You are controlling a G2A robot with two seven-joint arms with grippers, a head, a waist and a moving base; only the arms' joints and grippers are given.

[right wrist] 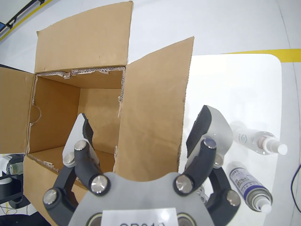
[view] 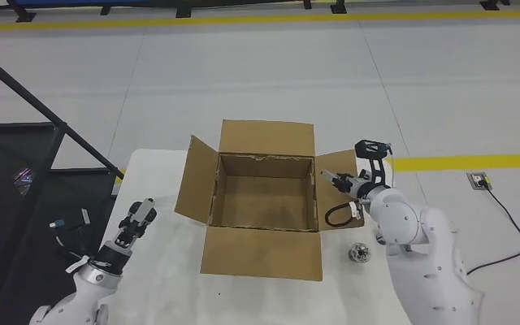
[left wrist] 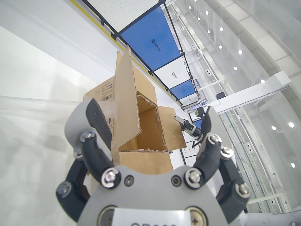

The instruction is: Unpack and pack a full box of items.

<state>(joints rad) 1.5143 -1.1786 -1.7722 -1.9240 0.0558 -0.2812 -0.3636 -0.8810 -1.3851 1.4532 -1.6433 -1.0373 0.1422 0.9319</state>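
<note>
An open cardboard box (view: 260, 252) stands mid-table with all flaps folded outward; what I see of its inside holds nothing. My right gripper (view: 333, 177) hangs over the box's right flap (right wrist: 152, 109), open, one finger on each side of the flap and nothing held (right wrist: 143, 112). A white spray bottle (right wrist: 254, 138) and a purple-labelled spray can (right wrist: 249, 187) stand on the table beside that flap. My left gripper (view: 143, 211) is low at the table's left, open and empty (left wrist: 150, 106), pointing at the box (left wrist: 145, 161).
A small shiny round item (view: 358, 253) sits on the white table (view: 162, 179) near the box's front right corner. A black cable loop (view: 338, 216) hangs by the right wrist. A black stand (view: 32, 187) borders the table's left.
</note>
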